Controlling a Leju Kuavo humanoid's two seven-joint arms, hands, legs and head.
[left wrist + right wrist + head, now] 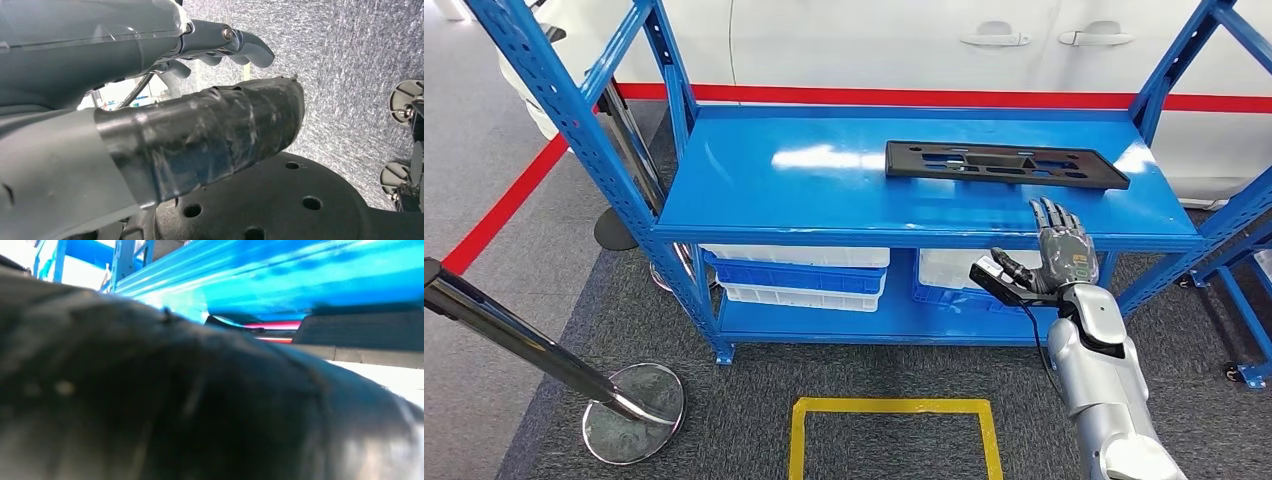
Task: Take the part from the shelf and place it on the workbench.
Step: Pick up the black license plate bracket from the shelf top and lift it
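The right hand (pixel 1060 243), fingers spread and empty, is raised at the front edge of the blue shelf (pixel 824 200); the black part (pixel 1004 163) lies flat just beyond its fingertips. A straight reach over the near long edge is advised.

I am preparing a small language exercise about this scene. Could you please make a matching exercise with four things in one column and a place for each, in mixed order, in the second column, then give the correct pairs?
Things:
1. black part
2. right hand
3. blue bins
4. yellow square

Places:
A. marked on the floor in front of the shelf
B. lying on the top shelf
C. raised at the front edge of the top shelf, below the part
D. on the lower shelf

Pairs: 1-B, 2-C, 3-D, 4-A
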